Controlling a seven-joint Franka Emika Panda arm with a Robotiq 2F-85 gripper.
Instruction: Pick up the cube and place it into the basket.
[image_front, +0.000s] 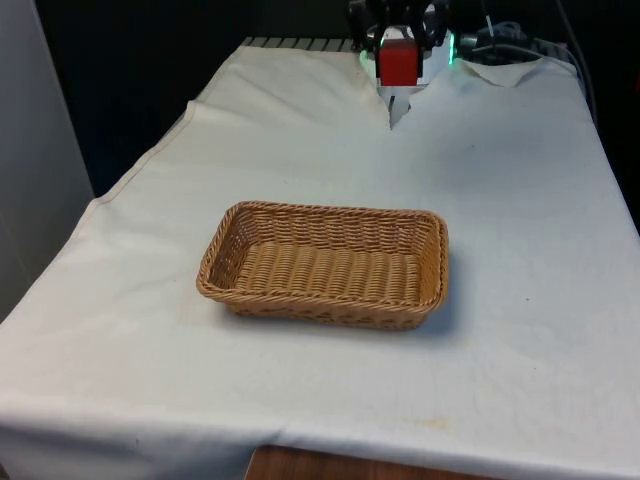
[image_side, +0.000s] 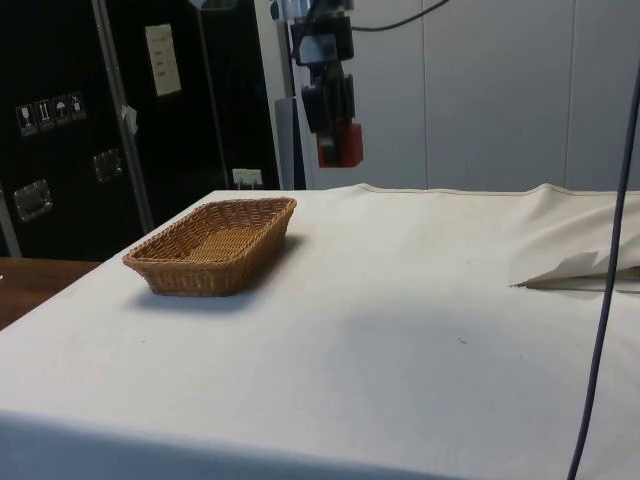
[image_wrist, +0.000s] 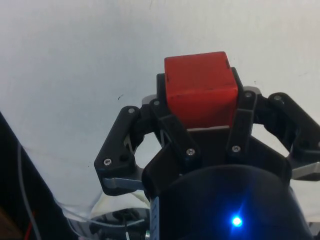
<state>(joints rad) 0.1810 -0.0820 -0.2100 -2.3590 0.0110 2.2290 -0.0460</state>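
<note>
The black two-finger gripper (image_wrist: 200, 112) was closed on the red cube (image_wrist: 200, 87), its jaws pressed against two opposite faces of the block, as the wrist view showed. In the side view the gripper (image_side: 338, 140) hung well above the white tablecloth (image_side: 420, 300) with the cube (image_side: 340, 145) held at its tip, clear of the cloth and higher than the rim of the wicker basket (image_side: 215, 245). Relative to the basket, the cube was not over the opening: in the front view it (image_front: 397, 60) sat beyond the basket's far rim, well apart from it, toward the table's far end and roughly in line with the basket's half on the front view's right. The basket (image_front: 325, 265) was a rectangular, light brown woven tray resting flat on the cloth (image_front: 520, 220) near the middle of the table, its long sides running across the front view. A rumpled fold of cloth (image_side: 575, 265) lay well away from the basket, in the side view.
</note>
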